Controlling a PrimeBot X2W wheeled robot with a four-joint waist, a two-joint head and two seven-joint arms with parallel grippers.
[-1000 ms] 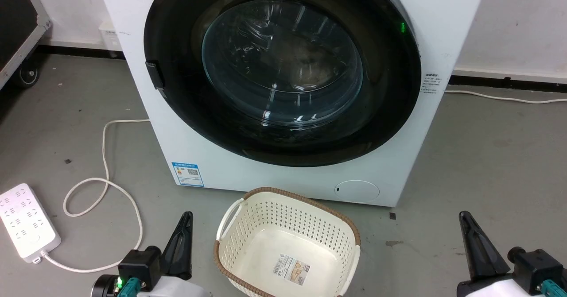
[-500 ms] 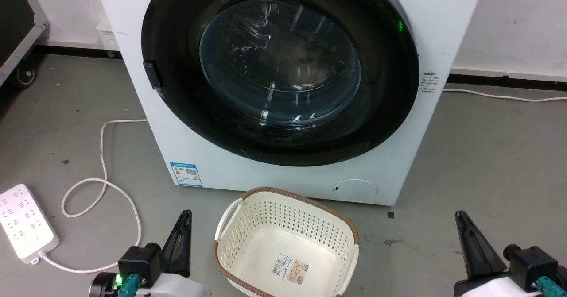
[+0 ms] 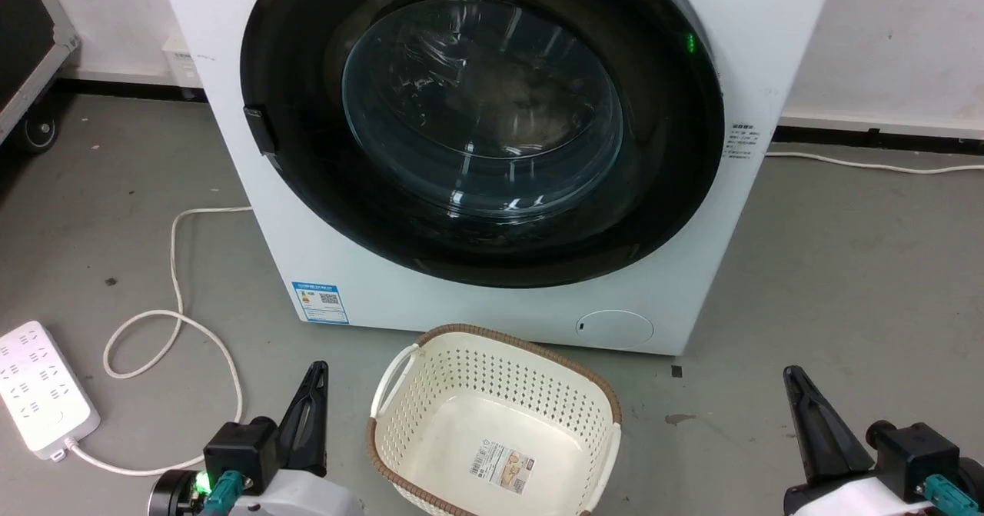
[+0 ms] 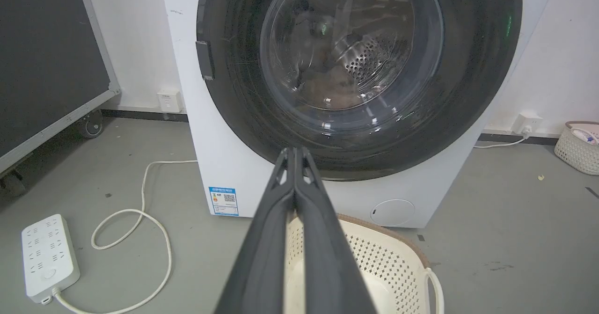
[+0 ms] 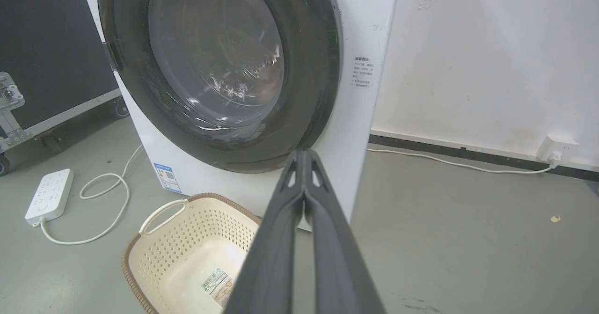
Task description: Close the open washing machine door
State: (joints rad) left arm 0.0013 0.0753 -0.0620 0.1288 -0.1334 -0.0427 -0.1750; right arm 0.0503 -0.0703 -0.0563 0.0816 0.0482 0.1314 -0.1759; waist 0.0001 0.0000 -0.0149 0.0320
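Glossy black-rimmed washing machine door: lies flush against the washing machine front, apparently shut. Probably heavy, rigid and slick, with fragile glass. Press the rim by the left-edge latch tab. Left gripper, right gripper: fingers pressed together, empty.

Your head view's 12 o'clock edge cuts the tops of the washing machine and the washing machine door; the 6 o'clock edge cuts the basket. The print on the blue sticker is too small to read. Reflections blur what lies behind that door. In the left wrist view the left pincer hides part of the basket.
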